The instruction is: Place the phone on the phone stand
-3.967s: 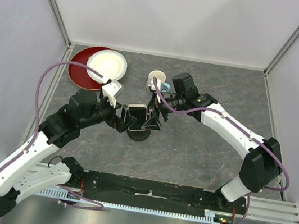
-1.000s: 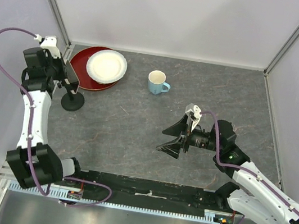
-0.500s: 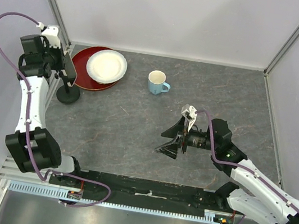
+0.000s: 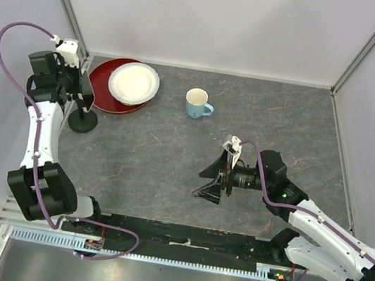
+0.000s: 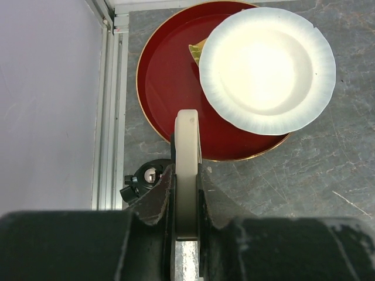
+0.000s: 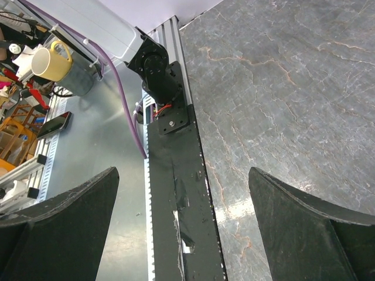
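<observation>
My left gripper (image 5: 186, 175) is shut on the phone (image 5: 187, 140), a pale slab seen edge-on between the fingers. The black phone stand (image 5: 145, 175) shows just below and left of the phone; I cannot tell whether they touch. From above, the left gripper (image 4: 81, 91) holds the phone (image 4: 86, 94) at the table's far left, over the stand's round base (image 4: 83, 125). My right gripper (image 4: 213, 180) hangs open over the middle of the table with nothing in it, and the right wrist view shows the right gripper (image 6: 184, 193) with its jaws wide apart.
A red plate (image 4: 102, 91) with a white plate (image 4: 134, 82) on it lies right of the stand, and the red plate (image 5: 170, 76) is close under the phone. A blue-and-white cup (image 4: 195, 102) stands mid-back. The frame rail (image 5: 108, 117) and side wall run along the left.
The left gripper, phone and stand base have moved far to the left and back towards the wall. The right gripper has drifted a little towards the near edge, still open.
</observation>
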